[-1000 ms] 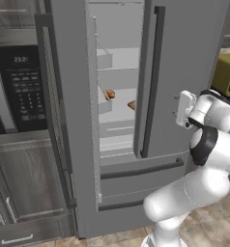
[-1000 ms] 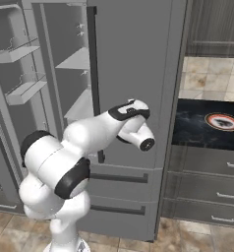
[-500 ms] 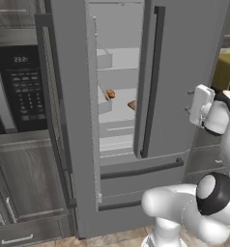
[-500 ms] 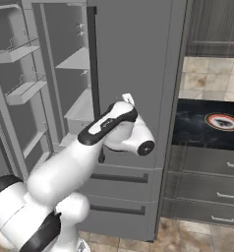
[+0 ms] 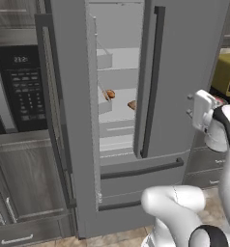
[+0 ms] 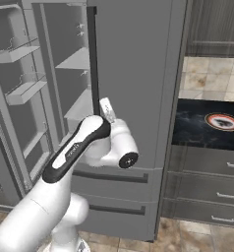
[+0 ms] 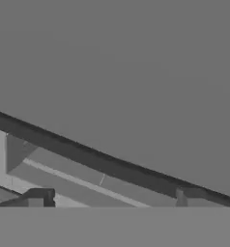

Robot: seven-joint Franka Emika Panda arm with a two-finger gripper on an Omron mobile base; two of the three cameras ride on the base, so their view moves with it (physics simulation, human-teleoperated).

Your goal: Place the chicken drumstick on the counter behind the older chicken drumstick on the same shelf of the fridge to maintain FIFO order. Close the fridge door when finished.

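Standing wide apart with nothing between its tips, the gripper faced a plain grey door panel of the fridge in the hand view, its two dark fingertips rising at the bottom with a dark handle bar running slantwise across just beyond them. In the left base view the white hand sat at the right edge, close to the front of the closed right-hand door. In the right base view the arm bent up in front of that same door, its wrist just beside the lower end of the long dark handle.

Further out, the fridge door on the left stood swung open, with the lit shelves visible in the gap. Two chicken drumsticks lay on one shelf: one chicken drumstick toward the left and another partly hidden behind the closed door's edge. Beside the fridge lay the counter, carrying a round plate.
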